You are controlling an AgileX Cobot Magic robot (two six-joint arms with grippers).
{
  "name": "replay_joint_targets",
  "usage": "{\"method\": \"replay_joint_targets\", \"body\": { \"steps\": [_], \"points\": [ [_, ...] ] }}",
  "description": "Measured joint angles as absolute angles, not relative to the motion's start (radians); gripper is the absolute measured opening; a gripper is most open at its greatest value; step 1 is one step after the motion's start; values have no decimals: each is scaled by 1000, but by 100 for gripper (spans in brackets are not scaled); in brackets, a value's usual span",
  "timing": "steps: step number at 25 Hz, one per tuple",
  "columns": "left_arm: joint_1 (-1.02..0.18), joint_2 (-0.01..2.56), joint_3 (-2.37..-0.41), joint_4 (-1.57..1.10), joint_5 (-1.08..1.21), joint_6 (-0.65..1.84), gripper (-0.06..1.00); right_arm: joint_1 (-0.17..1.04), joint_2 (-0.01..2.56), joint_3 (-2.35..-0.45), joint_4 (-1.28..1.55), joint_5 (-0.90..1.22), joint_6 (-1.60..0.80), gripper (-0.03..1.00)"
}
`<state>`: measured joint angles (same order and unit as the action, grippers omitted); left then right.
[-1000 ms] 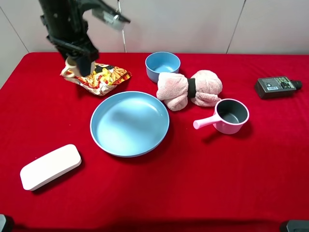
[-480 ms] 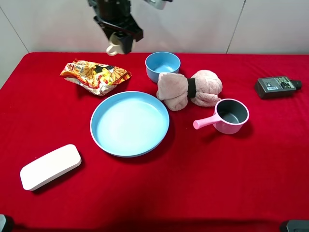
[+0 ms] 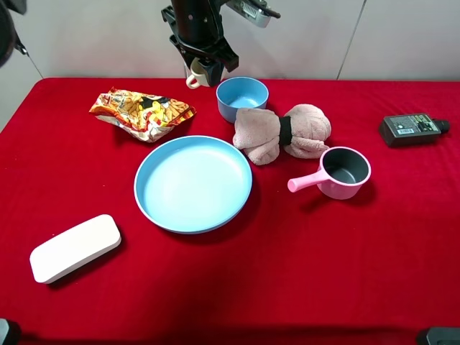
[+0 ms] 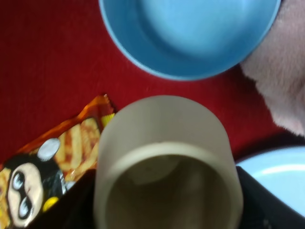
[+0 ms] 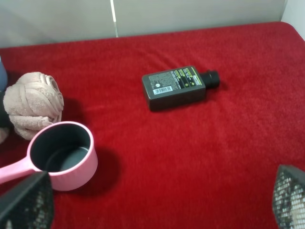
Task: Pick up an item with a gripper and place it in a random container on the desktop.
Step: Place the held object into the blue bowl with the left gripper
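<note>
A: From the high camera, how many of each thing?
B: One cup [image 3: 194, 75], one bowl [image 3: 242, 97], one plate [image 3: 192, 183], one bag [image 3: 141, 113], one towel [image 3: 284, 133], one pan [image 3: 338, 172], one bottle [image 3: 413, 129] and one box [image 3: 75, 247]. All but the cup lie on the red tabletop [image 3: 323, 273]. The left pincer [image 3: 202, 71] grips the cup in the air, just beside the bowl's left rim, not inside it.
A: What is hidden there?
B: The pincer covers much of the cup. The arm [image 3: 194, 21] is cut off by the frame's top.
A: And the left wrist camera?
B: One cup, very close and blurred, its mouth toward the lens. The bowl, towel, plate and bag are each cut off. The pincer shows only as dark corners beside the cup.
A: The right wrist camera?
B: One pan, one bottle, and one towel partly out of frame. The right pincer [image 5: 157, 210] is spread wide and holds nothing. Only its two tips show.
</note>
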<state>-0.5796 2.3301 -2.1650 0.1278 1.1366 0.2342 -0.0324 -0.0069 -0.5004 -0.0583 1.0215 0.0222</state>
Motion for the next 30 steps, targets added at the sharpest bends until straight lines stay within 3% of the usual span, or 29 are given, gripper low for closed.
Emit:
{"method": "replay_joint_targets", "body": {
  "steps": [30],
  "points": [
    [-588,2491,-2165,43,688,240,53,-32,-7,-500,-58,1021,22,69]
  ]
}}
